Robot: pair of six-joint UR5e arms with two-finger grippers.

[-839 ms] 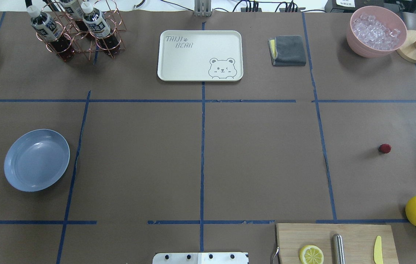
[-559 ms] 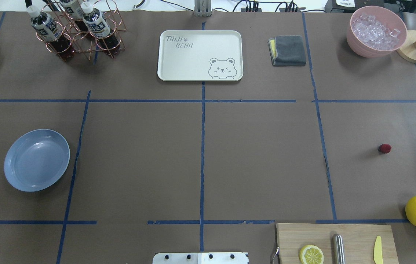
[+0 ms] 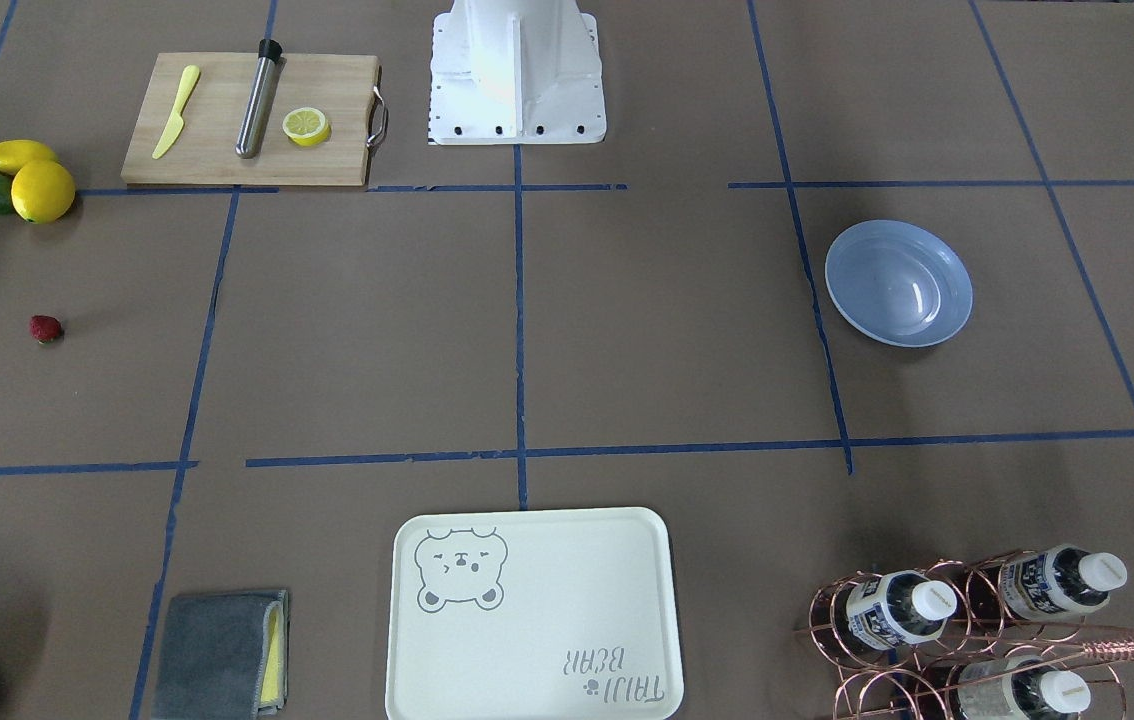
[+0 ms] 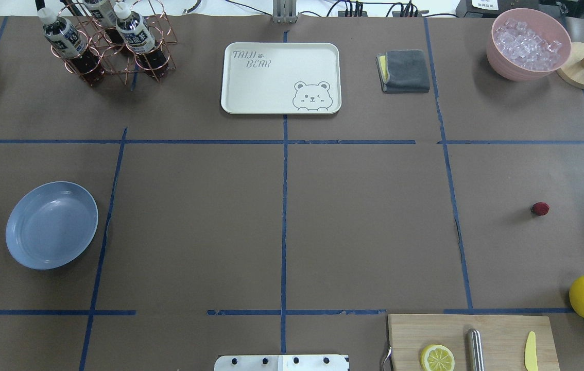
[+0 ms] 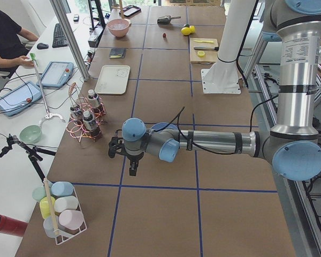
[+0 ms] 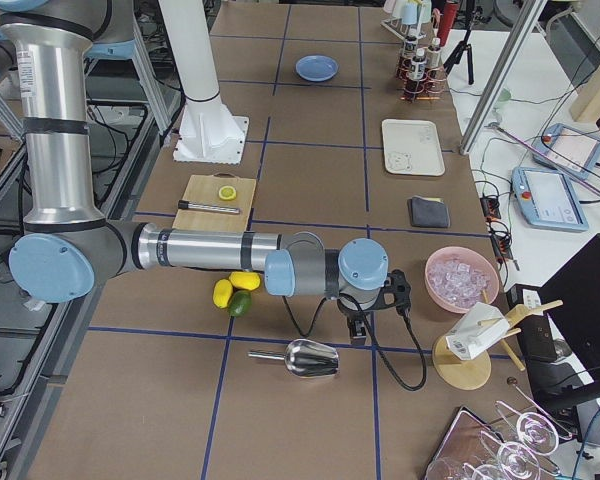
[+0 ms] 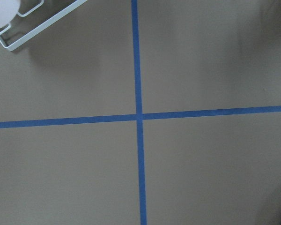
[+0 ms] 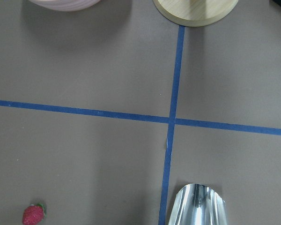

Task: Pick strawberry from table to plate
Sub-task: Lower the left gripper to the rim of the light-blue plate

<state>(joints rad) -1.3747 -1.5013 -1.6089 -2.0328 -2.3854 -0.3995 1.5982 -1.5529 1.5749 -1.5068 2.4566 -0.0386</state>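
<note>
The jaws of both arms show only in the side cameras, and both pairs stand wide open. The right arm (image 6: 200,250) is held high over the bench (image 4: 364,221) at its right-hand end. Its wrist points down between the lemons (image 6: 223,292) and the pink bowl of ice (image 6: 462,280), with a metal scoop (image 6: 310,358) just beside it. Its wrist camera catches the strawberry (image 8: 33,214) in the lower left corner, so this arm is probably the one meant to pick.

The berry lies alone on bare paper, well apart from the lemons and the cutting board (image 4: 498,330), which leaves a free approach from above. The plate (image 4: 51,224) sits empty on the opposite half, well apart from the berry. The left arm (image 5: 214,142) reaches out just in front of the plate, its camera over a tape cross (image 7: 138,116). With berry and plate on opposite halves, the carry likely calls for a long reach across the bench or a hand-over.
</note>
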